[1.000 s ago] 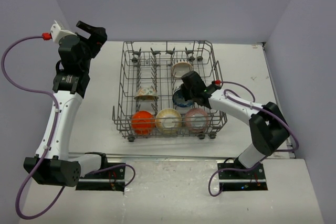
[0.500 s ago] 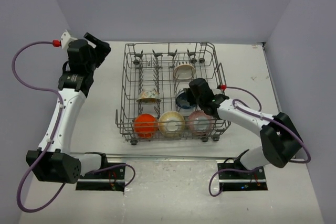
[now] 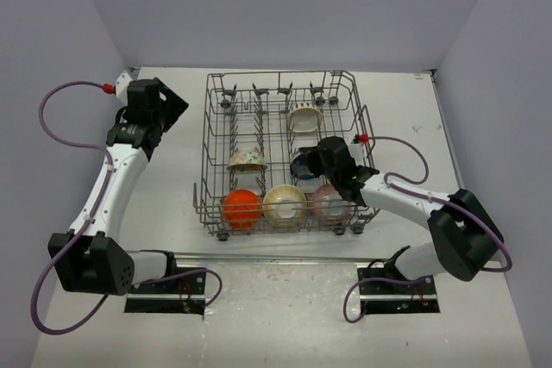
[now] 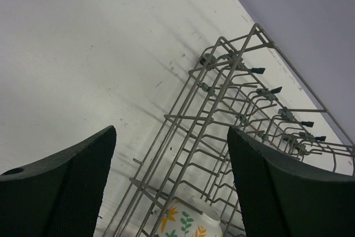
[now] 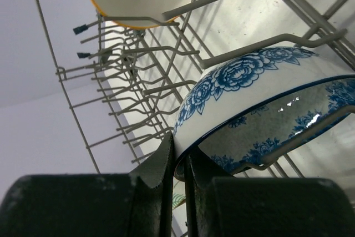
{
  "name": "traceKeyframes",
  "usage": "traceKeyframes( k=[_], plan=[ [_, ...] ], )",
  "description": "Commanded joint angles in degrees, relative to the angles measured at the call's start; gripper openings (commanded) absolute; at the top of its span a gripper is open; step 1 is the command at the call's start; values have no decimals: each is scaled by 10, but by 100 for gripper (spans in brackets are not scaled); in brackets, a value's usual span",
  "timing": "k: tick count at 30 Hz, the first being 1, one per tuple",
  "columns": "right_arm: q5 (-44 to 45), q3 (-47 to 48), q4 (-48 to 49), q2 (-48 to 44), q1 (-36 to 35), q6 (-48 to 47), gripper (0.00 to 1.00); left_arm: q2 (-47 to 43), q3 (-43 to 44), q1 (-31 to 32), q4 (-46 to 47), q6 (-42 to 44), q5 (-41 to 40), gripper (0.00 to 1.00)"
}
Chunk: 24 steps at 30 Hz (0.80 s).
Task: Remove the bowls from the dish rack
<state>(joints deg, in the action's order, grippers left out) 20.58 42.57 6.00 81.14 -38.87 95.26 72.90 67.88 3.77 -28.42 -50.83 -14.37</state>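
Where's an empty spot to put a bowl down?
Bare table lies left of the dish rack, beside the left arm, and right of it toward the far corner. Crowded: the rack's front row, holding orange bowl, cream bowl, pink bowl, and the right claw gripping the blue-and-white bowl.

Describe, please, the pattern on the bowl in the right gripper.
The bowl has blue flowers on white; right wrist view best.

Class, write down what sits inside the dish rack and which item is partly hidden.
Six bowls: orange, cream and pink in front; floral and yellow-rimmed behind. The blue-and-white bowl is half hidden from above under the right arm, whose fingers pinch its rim.
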Motion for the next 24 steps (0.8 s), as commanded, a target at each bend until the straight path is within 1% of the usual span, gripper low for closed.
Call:
traceKeyframes(
  k=[1, 5, 8, 15, 18, 22, 24],
  plan=[
    [-29, -25, 178, 11, 0, -86, 0, 5, 9, -4, -7, 23, -3, 82],
    [-48, -34, 252, 12, 0, -133, 0, 8, 0, -5, -1, 29, 2, 81],
    [-52, -31, 277, 7, 0, -159, 0, 13, -10, -5, -1, 28, 7, 80],
    [-34, -25, 240, -26, -1, -160, 0, 22, -19, -5, 1, 30, 11, 77],
    [-35, -25, 246, -36, -1, -182, 0, 33, -9, -5, -10, 37, 4, 75],
    [-37, -20, 247, -48, -1, -212, 0, 56, 7, -5, -36, 49, 2, 70],
    [-40, -12, 250, -51, -1, -233, 0, 72, 12, -5, -44, 52, 6, 70]
  ],
)
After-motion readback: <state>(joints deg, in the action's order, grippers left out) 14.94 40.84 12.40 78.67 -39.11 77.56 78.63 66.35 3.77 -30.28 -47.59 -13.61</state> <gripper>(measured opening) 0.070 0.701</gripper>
